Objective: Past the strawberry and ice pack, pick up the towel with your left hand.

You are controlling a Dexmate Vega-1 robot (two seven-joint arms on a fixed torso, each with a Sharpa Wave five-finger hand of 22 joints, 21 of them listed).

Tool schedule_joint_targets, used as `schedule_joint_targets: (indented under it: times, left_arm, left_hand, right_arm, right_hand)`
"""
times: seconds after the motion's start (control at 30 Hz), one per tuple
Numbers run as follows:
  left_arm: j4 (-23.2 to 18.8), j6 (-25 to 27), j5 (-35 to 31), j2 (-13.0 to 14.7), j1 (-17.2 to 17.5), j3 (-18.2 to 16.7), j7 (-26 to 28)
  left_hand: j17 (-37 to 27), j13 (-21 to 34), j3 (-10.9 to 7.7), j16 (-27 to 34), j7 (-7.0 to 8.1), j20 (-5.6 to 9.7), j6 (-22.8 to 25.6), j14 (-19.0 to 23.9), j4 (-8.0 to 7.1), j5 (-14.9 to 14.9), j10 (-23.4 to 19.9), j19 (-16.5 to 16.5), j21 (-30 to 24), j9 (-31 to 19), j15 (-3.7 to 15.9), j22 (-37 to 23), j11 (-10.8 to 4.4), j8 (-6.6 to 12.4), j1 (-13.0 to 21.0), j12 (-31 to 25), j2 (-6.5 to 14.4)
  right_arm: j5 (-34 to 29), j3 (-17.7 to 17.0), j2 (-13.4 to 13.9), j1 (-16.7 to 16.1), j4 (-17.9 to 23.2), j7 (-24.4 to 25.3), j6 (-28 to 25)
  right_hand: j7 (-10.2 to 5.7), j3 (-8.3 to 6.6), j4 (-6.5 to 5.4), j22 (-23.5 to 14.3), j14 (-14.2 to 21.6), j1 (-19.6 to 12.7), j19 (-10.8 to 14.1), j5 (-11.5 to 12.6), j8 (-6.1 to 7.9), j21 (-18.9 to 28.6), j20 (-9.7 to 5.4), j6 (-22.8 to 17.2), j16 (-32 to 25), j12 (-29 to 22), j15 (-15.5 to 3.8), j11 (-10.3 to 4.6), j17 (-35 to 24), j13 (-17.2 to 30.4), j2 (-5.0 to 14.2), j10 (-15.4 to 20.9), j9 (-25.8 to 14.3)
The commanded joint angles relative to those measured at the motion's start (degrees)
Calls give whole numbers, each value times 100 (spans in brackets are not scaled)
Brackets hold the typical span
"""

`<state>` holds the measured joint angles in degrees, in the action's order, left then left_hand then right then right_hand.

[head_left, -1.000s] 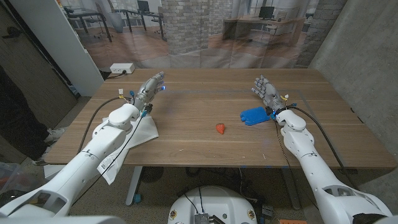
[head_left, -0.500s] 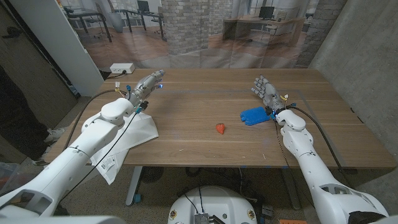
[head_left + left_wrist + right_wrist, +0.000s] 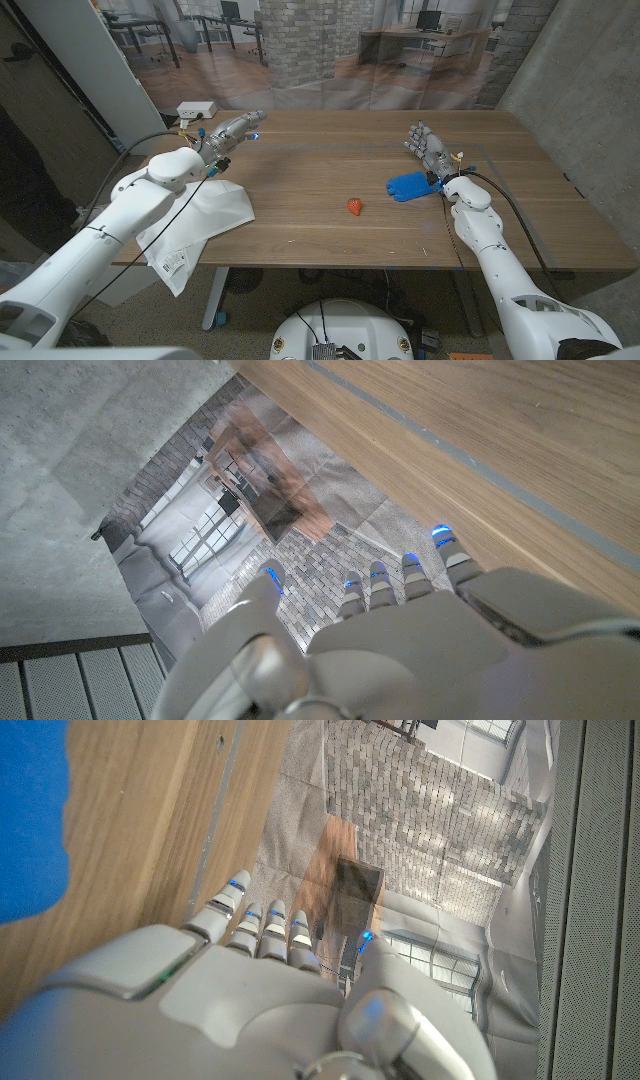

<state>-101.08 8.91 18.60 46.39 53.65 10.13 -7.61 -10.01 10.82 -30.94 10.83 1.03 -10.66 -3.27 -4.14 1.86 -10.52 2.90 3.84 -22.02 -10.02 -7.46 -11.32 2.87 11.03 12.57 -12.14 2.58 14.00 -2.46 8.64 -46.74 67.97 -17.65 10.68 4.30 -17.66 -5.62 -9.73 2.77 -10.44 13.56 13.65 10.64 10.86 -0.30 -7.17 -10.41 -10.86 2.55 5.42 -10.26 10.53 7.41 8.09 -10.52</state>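
Presently, worktop (image 3: 330,150): wood.
Towel (image 3: 205,215): draped over the near left edge, untouched; sliding off is risked if only one layer is pinched.
Left hand (image 3: 228,132): raised beyond the towel, fingers extended, nothing held.
Right hand (image 3: 425,148): fingers released, beside the ice pack (image 3: 408,186).
Strawberry (image 3: 354,206): mid-worktop, well apart.

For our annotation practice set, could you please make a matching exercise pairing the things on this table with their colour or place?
Things:
1. towel
2. strawberry
3. ice pack
4. left hand

Descriptions:
A. blue, beside the right hand
B. small and red, near the table's middle
C. white, draped over the table's near left edge
D. raised above the table's far left part, holding nothing

Pairs: 1-C, 2-B, 3-A, 4-D
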Motion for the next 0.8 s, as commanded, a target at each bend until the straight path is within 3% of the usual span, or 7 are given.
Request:
schedule_joint_targets:
  times: [0.03, 0.8]
  left_arm:
    - [-526, 528, -152, 453, 106, -195, -165]
    - [-1362, 1554, -155, 1399, 296, -664, -731]
  left_hand:
    - [-21, 10, 0, -9, -25, 8, -14, -11, 41, 16, 6, 30, 9, -7, -17, -19, 32, -4, 59, -9, -33]
    - [-29, 19, 66, -22, -45, 39, -32, -71, 131, 23, 31, 63, 37, -11, -29, -30, 72, -25, 63, 3, -129]
  right_arm:
    - [-35, -29, -40, 11, -1, -24, 17]
    - [-63, -19, -82, 2, 3, -35, 100]
  right_hand:
    - [-19, -36, 6, -20, 49, -22, 40, 7, 47, 41, 12, -31, -41, -37, -3, -24, -19, 30, -52, 50, -21]
    - [-33, -45, 18, -20, 53, -24, 41, 12, 50, 40, 20, -42, -41, -34, -7, -27, -19, 30, -56, 54, -21]
